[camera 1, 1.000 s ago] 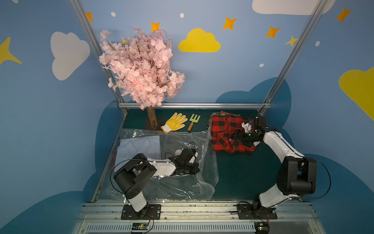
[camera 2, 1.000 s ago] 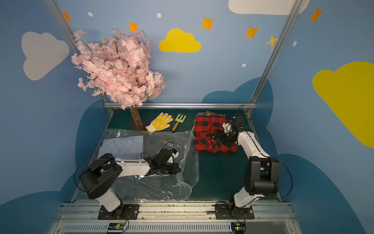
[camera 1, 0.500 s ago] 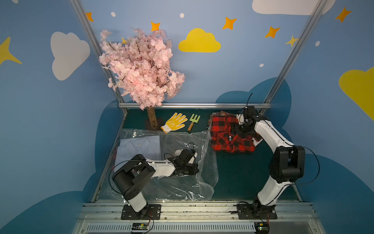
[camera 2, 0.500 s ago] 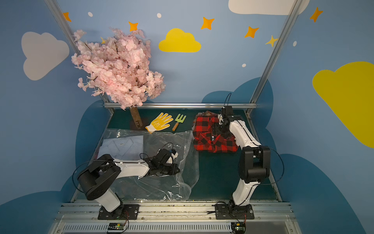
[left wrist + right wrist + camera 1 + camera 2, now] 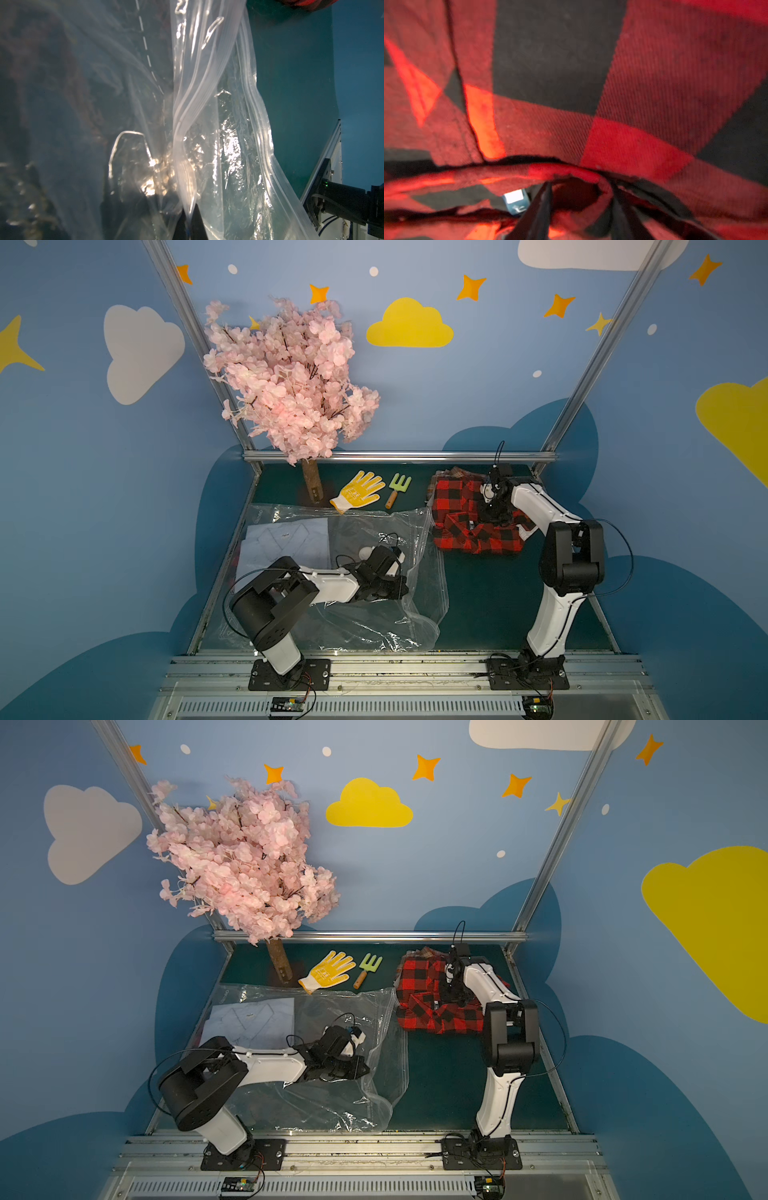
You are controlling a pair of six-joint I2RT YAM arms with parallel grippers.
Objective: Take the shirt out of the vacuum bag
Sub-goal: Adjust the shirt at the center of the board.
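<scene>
A large clear crinkly plastic vacuum bag (image 5: pixel 374 614) (image 5: pixel 332 1102) lies spread over the left half of the dark green table (image 5: pixel 478 593). A folded pale blue shirt (image 5: pixel 286 543) (image 5: pixel 253 1023) shows through the plastic at the bag's far left corner.

The left gripper (image 5: pixel 403 591) (image 5: pixel 360 1069) lies low over the middle of the bag. In the left wrist view its fingers are pressed together on a pleat of the clear film (image 5: pixel 188 226), with the ribbed zip-seal strip (image 5: pixel 262 116) running just beside.

On the far right of the table, outside the bag and just beside its right edge, sits a rumpled red and black checked shirt (image 5: pixel 457 526) (image 5: pixel 419 1006). The right gripper (image 5: pixel 494 514) (image 5: pixel 455 996) points down into it. In the right wrist view (image 5: pixel 581 185) its two dark fingers straddle a raised fold of the checked cloth.

Along the far edge lie a yellow dotted work glove (image 5: pixel 359 491) and a small green hand rake (image 5: pixel 398 487). To their left stands a pink blossom tree (image 5: pixel 291 381).
</scene>
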